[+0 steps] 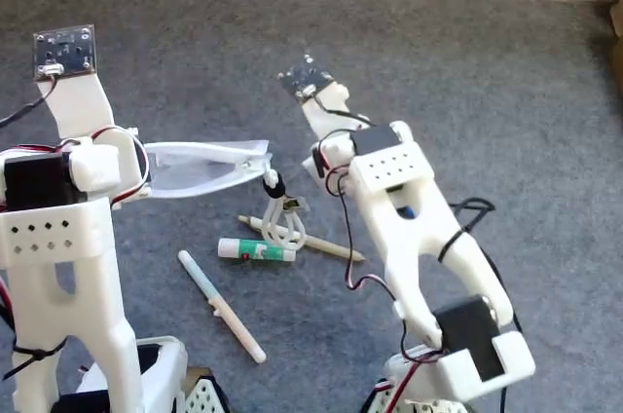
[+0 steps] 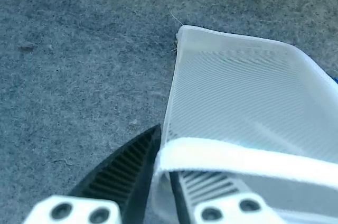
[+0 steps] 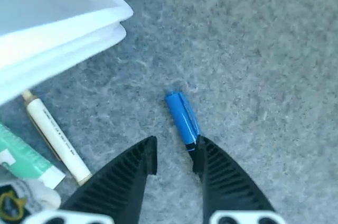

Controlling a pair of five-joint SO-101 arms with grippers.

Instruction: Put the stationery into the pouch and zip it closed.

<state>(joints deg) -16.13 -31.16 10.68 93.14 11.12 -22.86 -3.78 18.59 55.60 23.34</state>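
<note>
Pinching the edge of the translucent pouch (image 2: 237,102), the left gripper (image 2: 163,147) is clamped on it. The right gripper (image 3: 174,147) hangs just past the pouch's corner, jaws parted, above a blue pen (image 3: 182,117). A green glue stick (image 1: 255,250), a cream pen (image 1: 302,238) and a pale-blue pen (image 1: 222,306) lie on the grey carpet (image 1: 487,92) near the pouch, outside it.

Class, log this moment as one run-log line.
left end effector: shut on pouch | right end effector: open above blue pen | glue stick, cream pen, pale-blue pen: on carpet
</note>
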